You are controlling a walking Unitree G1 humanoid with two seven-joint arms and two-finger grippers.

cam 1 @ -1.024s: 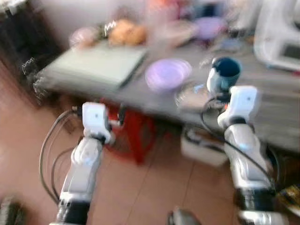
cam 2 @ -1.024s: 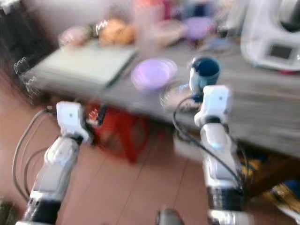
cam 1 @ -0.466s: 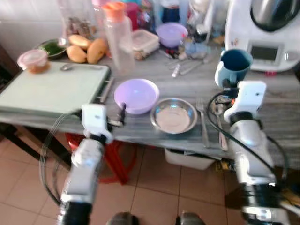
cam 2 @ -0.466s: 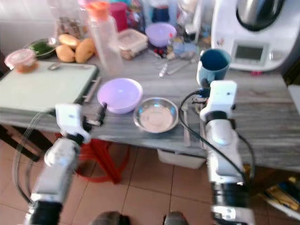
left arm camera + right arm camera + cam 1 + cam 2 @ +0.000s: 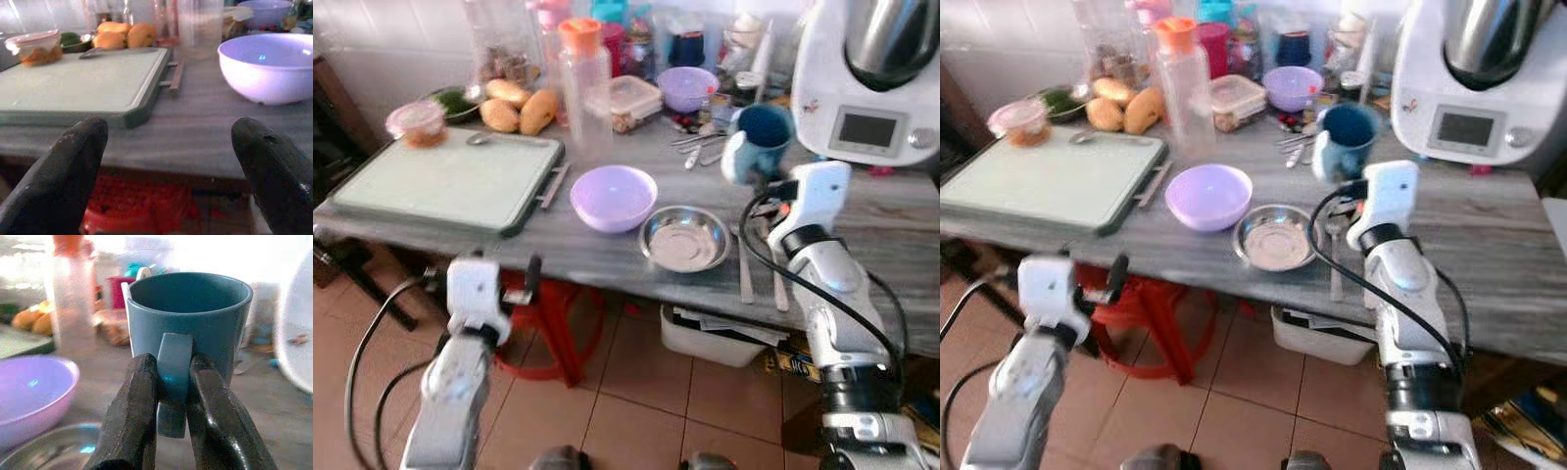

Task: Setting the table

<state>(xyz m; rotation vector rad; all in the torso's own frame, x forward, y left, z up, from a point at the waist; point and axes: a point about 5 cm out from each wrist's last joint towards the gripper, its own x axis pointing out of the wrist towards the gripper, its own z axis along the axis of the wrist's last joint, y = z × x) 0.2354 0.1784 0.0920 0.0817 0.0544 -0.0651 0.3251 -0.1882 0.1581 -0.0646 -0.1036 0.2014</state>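
— Now carrying: right gripper [image 5: 168, 396] clamped on the teal ceramic mug [image 5: 188, 328] by its handle, above the grey wooden table [image 5: 607, 257].
— Left gripper [image 5: 171, 161] spread wide, idle. Next, probably lower the mug beside the round steel dish [image 5: 685, 239].

My own fingers [image 5: 132, 411] cover both sides of the mug's handle [image 5: 173, 382], and the blue mug [image 5: 188, 328] blocks what stands behind it. The white appliance [image 5: 871, 88] runs off the picture's edge. Bottles and jars at the back of the table [image 5: 901, 211] blur together; I can't read them.
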